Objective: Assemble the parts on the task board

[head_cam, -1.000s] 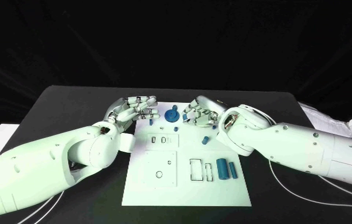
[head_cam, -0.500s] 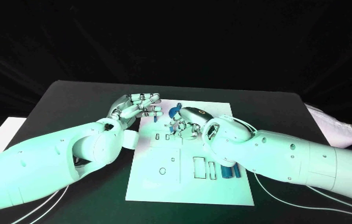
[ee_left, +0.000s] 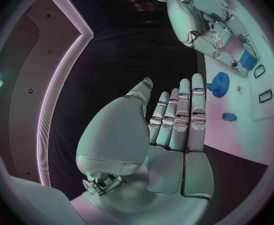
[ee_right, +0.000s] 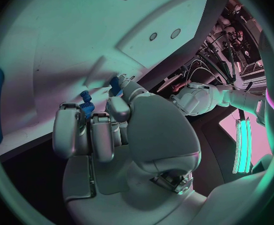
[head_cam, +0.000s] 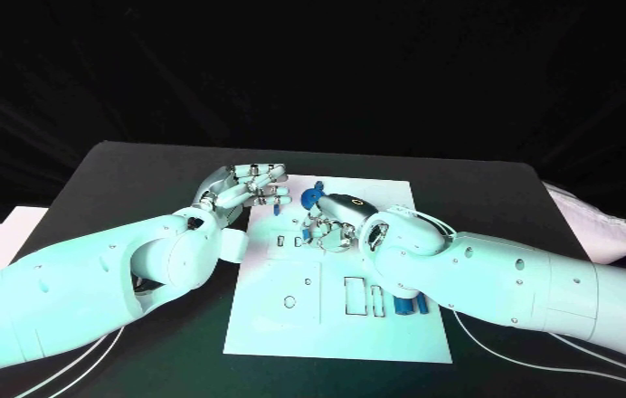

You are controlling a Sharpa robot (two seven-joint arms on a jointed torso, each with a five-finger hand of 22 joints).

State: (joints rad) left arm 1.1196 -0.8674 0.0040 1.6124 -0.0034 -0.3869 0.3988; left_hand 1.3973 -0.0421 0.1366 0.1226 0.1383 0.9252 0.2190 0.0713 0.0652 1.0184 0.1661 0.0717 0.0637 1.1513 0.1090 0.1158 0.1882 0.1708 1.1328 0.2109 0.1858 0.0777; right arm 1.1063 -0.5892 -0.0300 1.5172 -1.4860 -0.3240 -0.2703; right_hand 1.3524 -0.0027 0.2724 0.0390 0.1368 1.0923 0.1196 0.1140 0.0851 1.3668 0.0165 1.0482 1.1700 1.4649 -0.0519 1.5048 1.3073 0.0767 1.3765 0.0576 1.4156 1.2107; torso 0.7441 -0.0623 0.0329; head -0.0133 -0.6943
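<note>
From my seat I see the task board (head_cam: 342,326) sitting mid-table. My right hand (head_cam: 331,224) is down over the board's far half, fingers curled tight around a small blue part (ee_right: 86,108), pinching it clear above the board surface. My left hand (head_cam: 248,188) hangs at the board's 10 o'clock corner, fingers straight and side by side, holding nothing. A blue gear (ee_left: 221,81) lies at the board's 12 o'clock edge, two blue cylinders (head_cam: 412,305) at about 4 o'clock.

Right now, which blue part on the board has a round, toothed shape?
The blue gear near the board's far edge; the other blue parts are small pegs or long cylinders.
</note>
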